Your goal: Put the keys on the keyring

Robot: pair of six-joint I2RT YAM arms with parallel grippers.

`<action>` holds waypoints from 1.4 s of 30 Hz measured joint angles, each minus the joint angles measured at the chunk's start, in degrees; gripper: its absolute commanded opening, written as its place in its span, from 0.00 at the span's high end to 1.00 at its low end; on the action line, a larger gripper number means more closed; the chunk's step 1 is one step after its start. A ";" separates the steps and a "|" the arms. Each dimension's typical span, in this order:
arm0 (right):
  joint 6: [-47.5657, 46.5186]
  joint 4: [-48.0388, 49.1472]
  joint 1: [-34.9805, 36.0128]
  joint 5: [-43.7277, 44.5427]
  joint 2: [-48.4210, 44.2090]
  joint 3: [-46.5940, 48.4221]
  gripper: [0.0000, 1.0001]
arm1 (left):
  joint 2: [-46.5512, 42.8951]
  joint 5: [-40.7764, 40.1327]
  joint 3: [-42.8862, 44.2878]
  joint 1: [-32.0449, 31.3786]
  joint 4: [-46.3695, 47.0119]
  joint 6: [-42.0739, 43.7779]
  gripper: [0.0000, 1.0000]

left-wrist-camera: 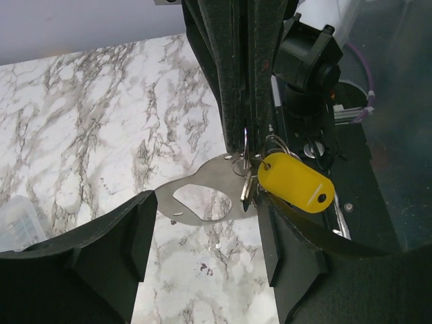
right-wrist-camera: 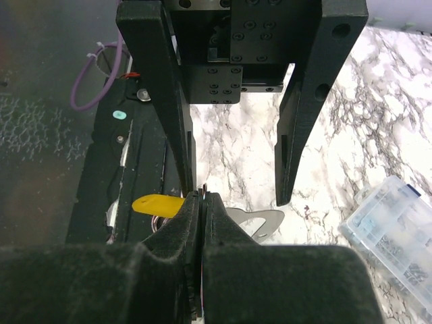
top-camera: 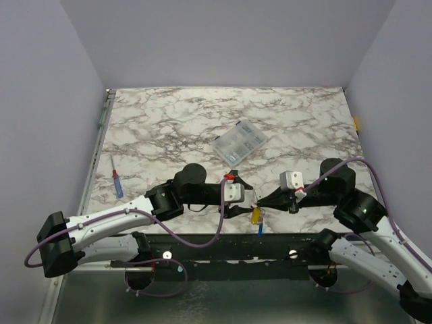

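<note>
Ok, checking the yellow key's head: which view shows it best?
Left wrist: the yellow key shows nearly whole, close up. Right wrist catches only a sliver; top view, a tiny speck.

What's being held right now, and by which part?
Right gripper pinches the keyring where the yellow key hangs. Left gripper is open, holding nothing.

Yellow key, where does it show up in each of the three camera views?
Top external: yellow key at low centre.
Left wrist: yellow key right of centre.
Right wrist: yellow key left of centre.
Shared landmark: clear compartment box, in all three.
</note>
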 measured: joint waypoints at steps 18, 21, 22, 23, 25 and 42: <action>-1.03 -0.20 0.00 0.02 -0.42 0.11 0.99 | 1.73 3.61 -0.11 0.04 2.05 -3.85 0.44; -1.03 -0.15 0.00 0.02 -0.37 0.15 0.99 | 1.73 4.13 -0.20 0.04 2.45 -4.00 0.46; -1.03 -0.13 0.00 0.02 -0.35 0.15 0.99 | 1.75 4.31 -0.20 0.04 2.58 -4.07 0.47; -1.05 -0.13 0.00 0.00 -0.33 0.15 0.99 | 1.75 4.46 -0.22 0.04 2.80 -4.11 0.48; -1.03 -0.09 0.00 -0.02 -0.22 0.15 0.99 | 1.81 4.81 -0.31 0.04 3.34 -4.33 0.50; -0.81 0.68 0.00 -0.52 -0.09 0.50 0.99 | 4.15 6.38 -1.38 0.04 8.37 -6.19 1.00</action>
